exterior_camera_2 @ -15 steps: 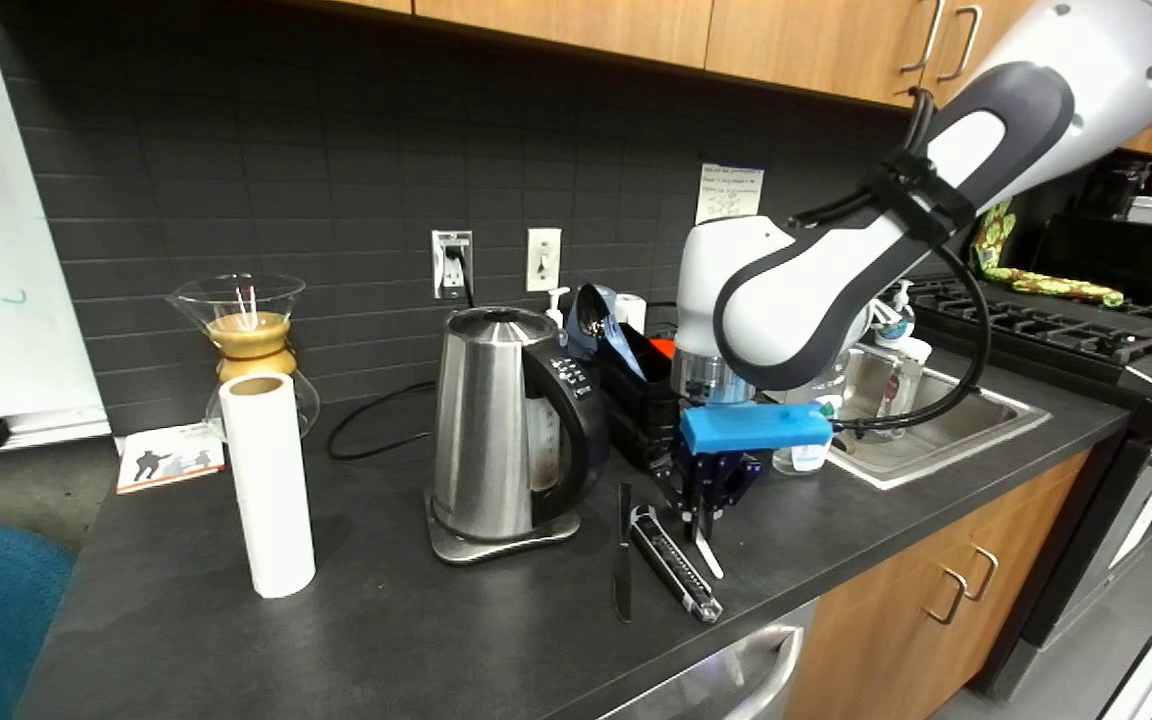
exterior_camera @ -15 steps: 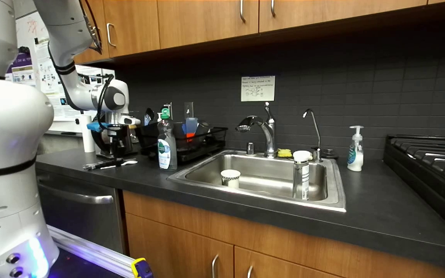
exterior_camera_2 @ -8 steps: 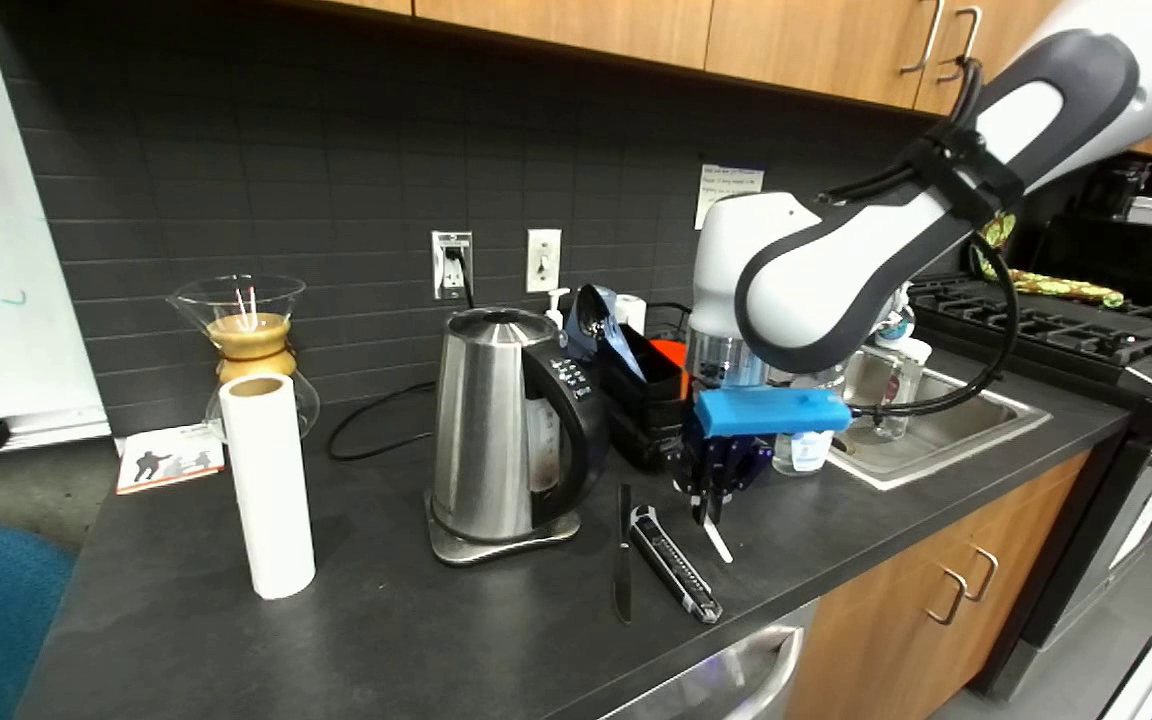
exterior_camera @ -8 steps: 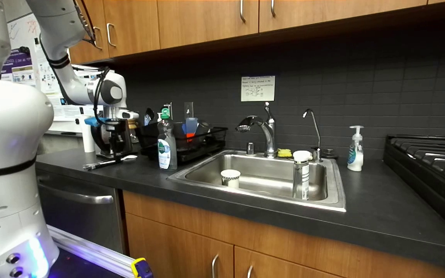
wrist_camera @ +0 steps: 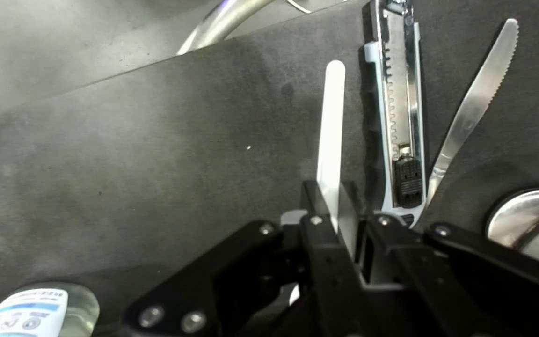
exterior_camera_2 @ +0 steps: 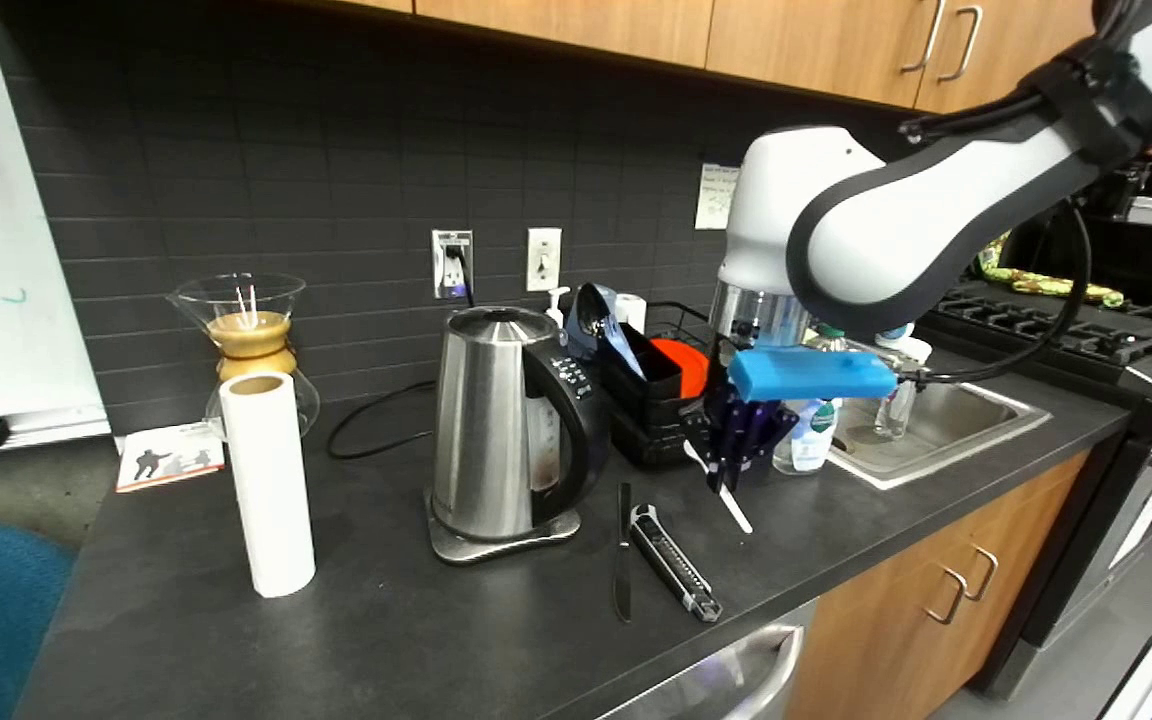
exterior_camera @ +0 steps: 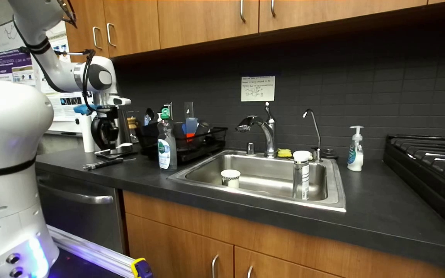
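One dark countertop [exterior_camera_2: 416,640] runs across the scene, with a steel sink [exterior_camera: 265,172] set into its right part. Left of the sink, on the far side, stands a black dish rack [exterior_camera: 197,154]; further left, a steel kettle [exterior_camera_2: 486,430] sits on its base. A soap bottle [exterior_camera: 167,146] stands upright just left of the sink, nearer than the rack. The gripper [exterior_camera_2: 723,478] hangs between kettle and bottle in an exterior view, jaws drawn narrow. To its near left lies a box cutter [wrist_camera: 403,107], and left of that a table knife [wrist_camera: 473,103]; both lie untouched on the countertop. Slightest of the lot is a white spoon [wrist_camera: 330,135], gripped by its handle, the handle's end pointing toward the near edge and the bowl end largely hidden in the wrist view. It appears raised off the countertop. Finding: the grasp is judged complete, and the step in hand is judged to be carrying the spoon. The next move, in this assessment, calls for an unbroken hold on the thin handle and enough height to keep the spoon off its neighbours; a twist within the grip is the main risk.
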You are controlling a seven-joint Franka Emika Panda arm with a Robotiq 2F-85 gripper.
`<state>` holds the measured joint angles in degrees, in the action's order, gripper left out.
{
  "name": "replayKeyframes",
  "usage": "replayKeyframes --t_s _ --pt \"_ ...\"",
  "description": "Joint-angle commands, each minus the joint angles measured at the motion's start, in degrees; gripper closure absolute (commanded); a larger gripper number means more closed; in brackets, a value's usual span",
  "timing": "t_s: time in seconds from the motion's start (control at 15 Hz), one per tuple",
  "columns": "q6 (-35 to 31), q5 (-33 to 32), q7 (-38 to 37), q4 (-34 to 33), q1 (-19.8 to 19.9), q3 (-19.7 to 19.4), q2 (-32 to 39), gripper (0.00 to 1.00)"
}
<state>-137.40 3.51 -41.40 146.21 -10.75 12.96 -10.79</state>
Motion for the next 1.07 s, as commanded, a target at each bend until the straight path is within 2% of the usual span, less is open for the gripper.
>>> replayKeyframes --t_s 0.0,0.47,1.0 --pt "2.66 -1.47 0.82 1.09 0.75 0.74 -5.63 0.97" --pt "1.00 -7.35 3.87 -0.97 4.17 0.39 -8.89 0.97" --pt "-7.91 -12.00 9.12 -3.10 6.95 0.72 -8.67 0.97"
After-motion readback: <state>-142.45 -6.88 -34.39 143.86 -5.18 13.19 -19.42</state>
